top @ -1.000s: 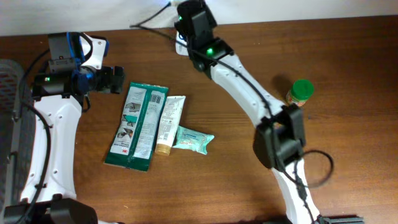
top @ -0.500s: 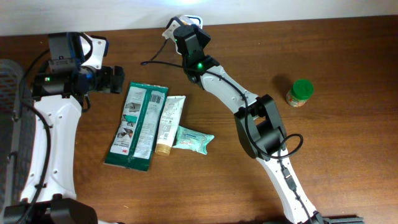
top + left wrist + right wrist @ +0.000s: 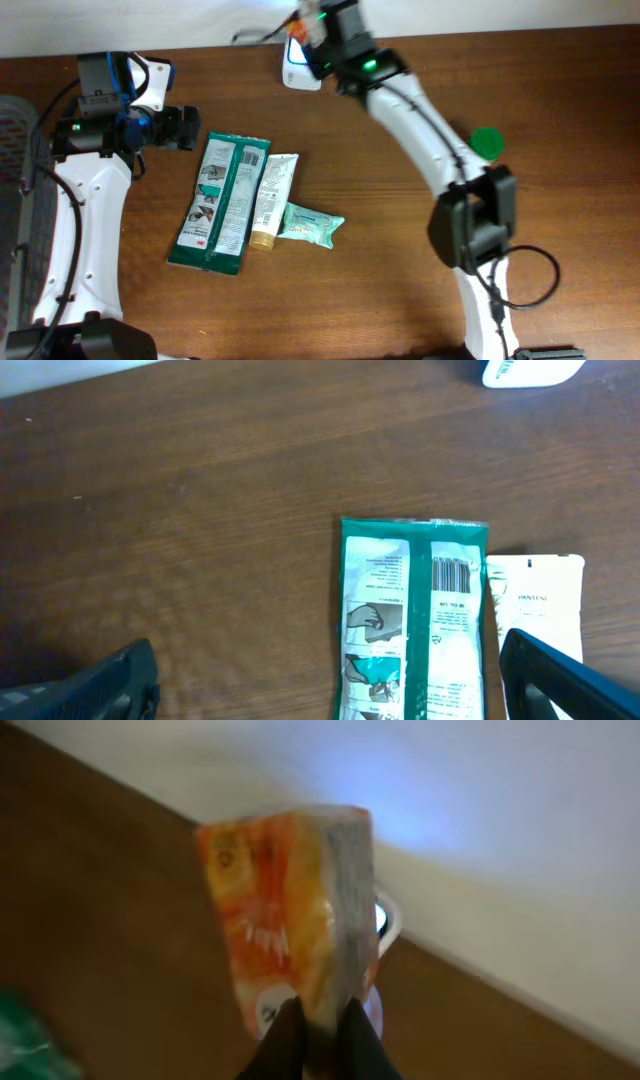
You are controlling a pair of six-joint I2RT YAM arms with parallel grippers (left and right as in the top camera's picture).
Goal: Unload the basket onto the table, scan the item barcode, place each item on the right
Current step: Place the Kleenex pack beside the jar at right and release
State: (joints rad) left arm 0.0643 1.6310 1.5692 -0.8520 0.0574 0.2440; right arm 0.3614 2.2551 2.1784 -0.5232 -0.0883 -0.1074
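Your right tool (image 3: 310, 25) was pressed together on the orange pack (image 3: 298, 20) – in the wrist view its two dark fingers (image 3: 285, 1042) pinched the pack's lower edge, with the pack (image 3: 290, 915) standing upright above them. You held it at the far edge of the counter (image 3: 380, 285), just above the white scanner (image 3: 300, 68). From the wrist, the scanner's rim (image 3: 388, 918) showed right behind the pack, with a bluish glow on the wall above it. The view was blurred, so you could not make out a barcode on the pack.

Your left tool (image 3: 185, 128) was spread wide and held nothing. It hovered over the left of the counter, near the top end of the green pack (image 3: 222, 205). In its own view the left tool (image 3: 325, 650) framed that green pack (image 3: 415, 620), which lay flat with a barcode facing up.

The green pack lay touching a white tube (image 3: 272, 200) on its right, and a teal pouch (image 3: 312, 222) lay against the tube's lower end. A jar (image 3: 487, 142) with a green lid stood well apart on the right, partly behind your right arm. A dark basket (image 3: 15, 200) sat at the left edge.
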